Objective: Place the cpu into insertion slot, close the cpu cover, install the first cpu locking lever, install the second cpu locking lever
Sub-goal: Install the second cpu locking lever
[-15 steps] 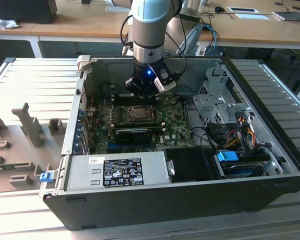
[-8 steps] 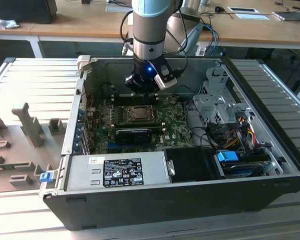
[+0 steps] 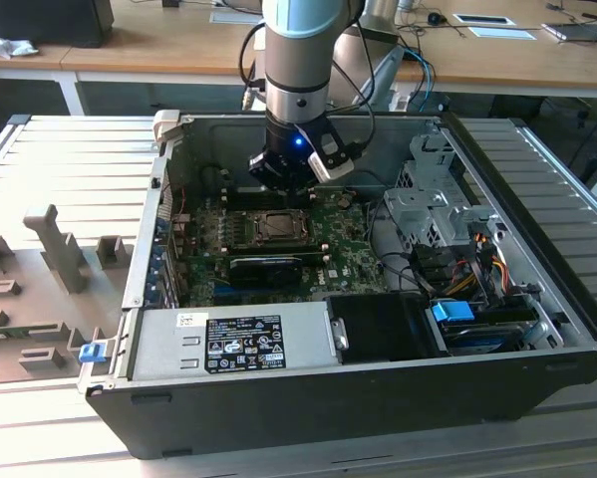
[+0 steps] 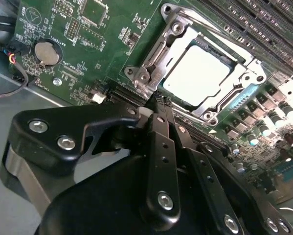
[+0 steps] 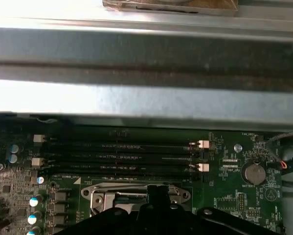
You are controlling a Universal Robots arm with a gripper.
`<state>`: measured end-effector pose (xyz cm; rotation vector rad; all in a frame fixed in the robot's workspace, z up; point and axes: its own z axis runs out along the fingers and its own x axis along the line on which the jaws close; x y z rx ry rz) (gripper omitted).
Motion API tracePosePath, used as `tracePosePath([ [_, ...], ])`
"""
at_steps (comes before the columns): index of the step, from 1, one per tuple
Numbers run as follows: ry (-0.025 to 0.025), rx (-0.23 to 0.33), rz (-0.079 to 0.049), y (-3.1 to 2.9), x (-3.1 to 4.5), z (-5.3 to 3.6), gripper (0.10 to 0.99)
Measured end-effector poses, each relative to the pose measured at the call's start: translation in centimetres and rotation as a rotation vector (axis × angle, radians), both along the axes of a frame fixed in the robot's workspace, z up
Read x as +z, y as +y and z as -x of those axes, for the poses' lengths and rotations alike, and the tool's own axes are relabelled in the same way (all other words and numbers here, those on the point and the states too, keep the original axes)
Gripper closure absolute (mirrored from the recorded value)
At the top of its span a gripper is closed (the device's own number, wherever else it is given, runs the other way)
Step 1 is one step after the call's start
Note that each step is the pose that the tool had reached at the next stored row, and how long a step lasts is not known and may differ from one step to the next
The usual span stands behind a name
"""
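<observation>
**Gripper poised at the socket's edge, chip already seated**

The cpu [image 4: 197,71] lay flat in the insertion slot [image 4: 244,63], its pale face up, with the cpu cover [image 4: 173,36] folded down around it as a silvery frame. The gripper [image 4: 161,100] stood just beside the socket's near edge, its two black fingers [image 4: 161,142] drawn together into a narrow pair with nothing between them, the tips at the metal frame's corner.

In the exterior view the arm [image 3: 296,60] came straight down into the open computer case [image 3: 378,388], wrist vertical, the gripper [image 3: 278,181] hanging over the green motherboard [image 3: 348,254] just behind the socket [image 3: 276,227].

The chip was square, so no long axis showed; its edges ran parallel to the frame's. In the first wrist view the cover [image 5: 136,193] sat just below the long memory slots [image 5: 122,156].
</observation>
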<state>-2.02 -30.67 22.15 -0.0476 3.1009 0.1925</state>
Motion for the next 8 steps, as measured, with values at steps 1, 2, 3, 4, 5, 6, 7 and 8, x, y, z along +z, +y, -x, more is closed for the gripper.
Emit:
tracePosePath([
  [1,-0.0001,0.0,0.0,-0.12,0.0,0.0,0.98],
  [2,0.0,0.0,0.0,-0.21,0.0,0.0,0.98],
  [3,0.0,0.0,0.0,-0.31,0.0,0.0,0.98],
  [4,0.0,0.0,0.0,-0.39,0.0,0.0,0.98],
  [5,0.0,0.0,0.0,-0.49,0.0,0.0,0.98],
  [6,-0.0001,0.0,0.0,-0.54,0.0,0.0,0.98],
  [7,0.0001,0.0,0.0,-0.56,0.03,0.01,0.98],
  [8,0.0,0.0,0.0,-0.57,0.56,0.0,0.98],
])
